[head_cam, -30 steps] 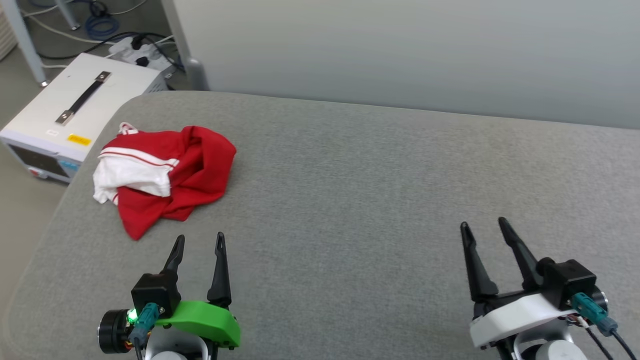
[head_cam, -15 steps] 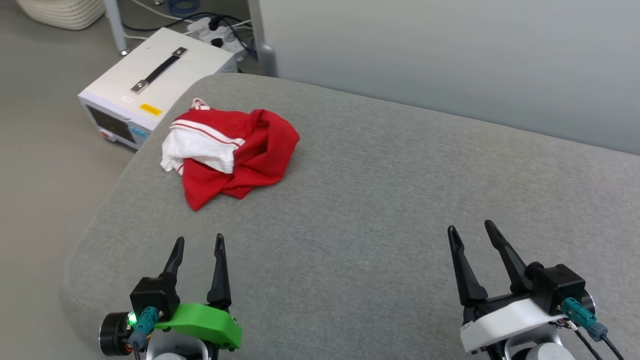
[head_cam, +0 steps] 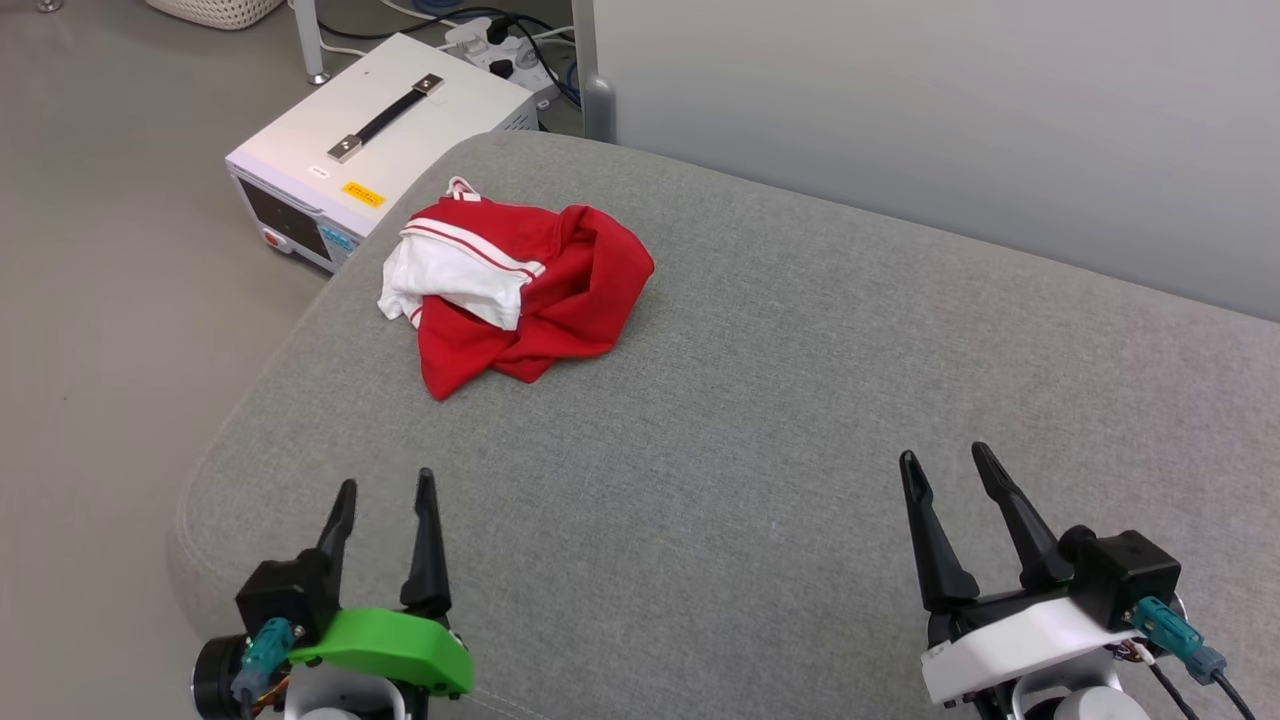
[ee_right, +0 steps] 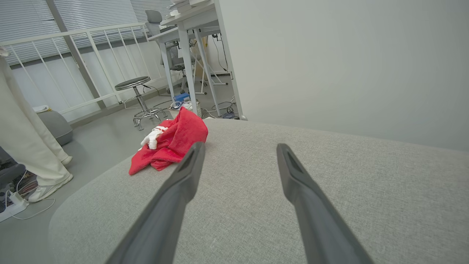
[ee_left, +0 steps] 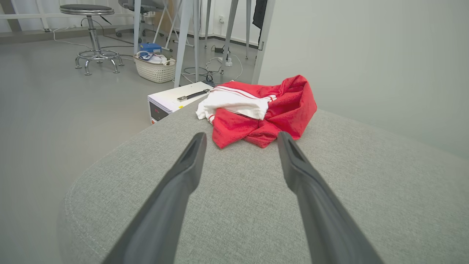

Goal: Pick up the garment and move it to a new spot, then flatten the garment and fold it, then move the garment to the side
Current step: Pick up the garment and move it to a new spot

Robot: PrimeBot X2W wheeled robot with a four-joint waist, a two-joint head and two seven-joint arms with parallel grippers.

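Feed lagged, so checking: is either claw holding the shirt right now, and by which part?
Nothing is held. The left claw and right claw are both open and empty; the shirt lies crumpled on the grey surface, apart from both.

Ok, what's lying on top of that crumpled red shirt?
Its white short sleeve with red-striped trim lies folded over the crumpled red jersey shirt; anything beneath the folds is covered.

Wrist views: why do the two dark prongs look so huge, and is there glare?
Left wrist view: a wide lens makes the near jaws loom large and slightly soft, while the shirt is sharp. Right wrist view: same stretch. Head view: soft, even light, a faint shadow under the shirt, no glare on the grey pad.
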